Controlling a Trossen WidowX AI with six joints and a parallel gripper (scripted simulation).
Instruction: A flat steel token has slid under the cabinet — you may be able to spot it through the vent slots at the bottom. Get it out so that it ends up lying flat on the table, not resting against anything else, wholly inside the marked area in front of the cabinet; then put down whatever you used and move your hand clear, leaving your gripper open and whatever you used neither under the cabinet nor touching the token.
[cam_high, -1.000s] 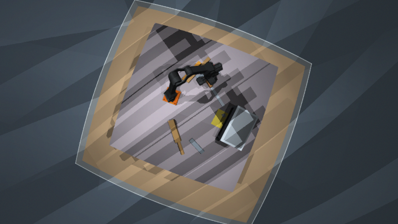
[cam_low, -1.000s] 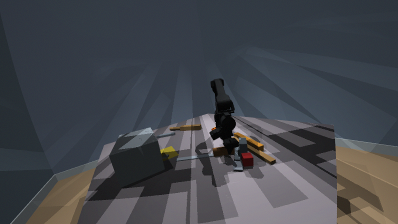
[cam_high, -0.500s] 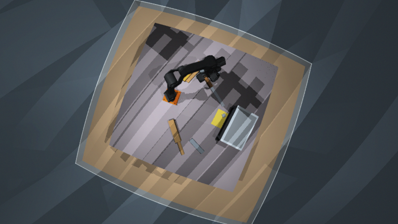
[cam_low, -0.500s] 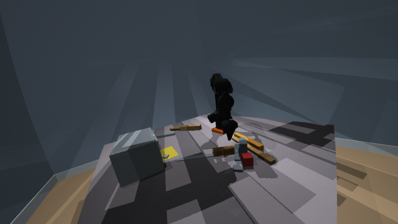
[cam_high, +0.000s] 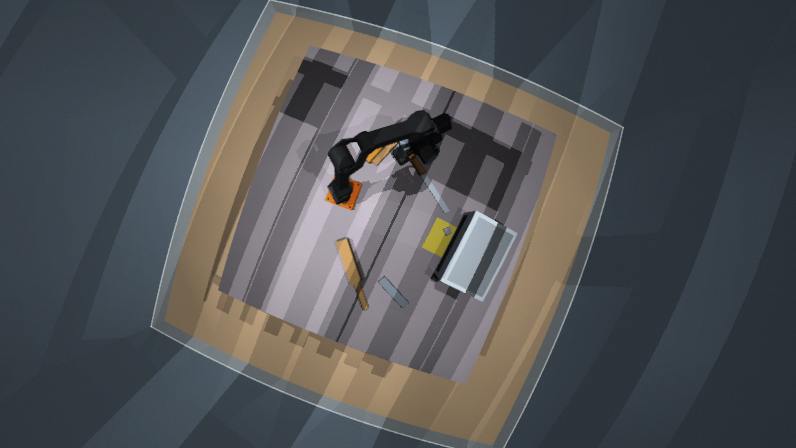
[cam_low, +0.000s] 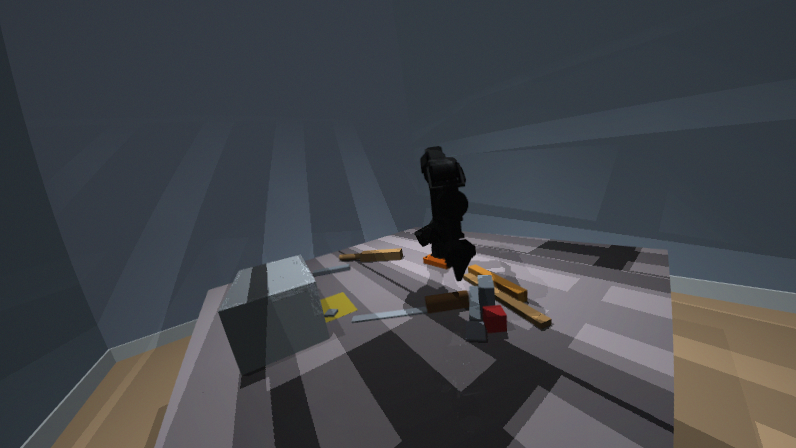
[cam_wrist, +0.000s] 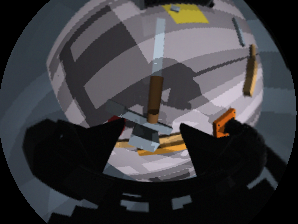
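Observation:
The small grey steel token (cam_high: 447, 230) (cam_low: 331, 312) (cam_wrist: 174, 8) lies flat on the yellow marked area (cam_high: 436, 244) (cam_low: 343, 303) (cam_wrist: 192, 16), near its cabinet-side edge. From above, a narrow gap shows between it and the pale cabinet (cam_high: 470, 253) (cam_low: 284, 328). A tool with a brown handle (cam_high: 416, 164) (cam_low: 447, 301) (cam_wrist: 155, 92) and a long thin grey blade (cam_high: 434, 192) (cam_low: 389, 315) (cam_wrist: 159, 45) lies beside the area; its blade tip is clear of token and cabinet. My gripper (cam_high: 414, 155) (cam_low: 459, 277) (cam_wrist: 153, 123) is open and empty, above the handle's end.
Grey blocks (cam_low: 485, 292) (cam_wrist: 144, 141) stand at the handle's end, with a red block (cam_low: 494, 319) beside them. Wooden bars (cam_high: 381, 153) (cam_low: 523, 309) lie behind. A wooden paddle (cam_high: 349, 264) (cam_low: 384, 255) (cam_wrist: 250, 75) and a flat grey bar (cam_high: 393, 291) (cam_low: 334, 270) (cam_wrist: 239, 31) lie farther off.

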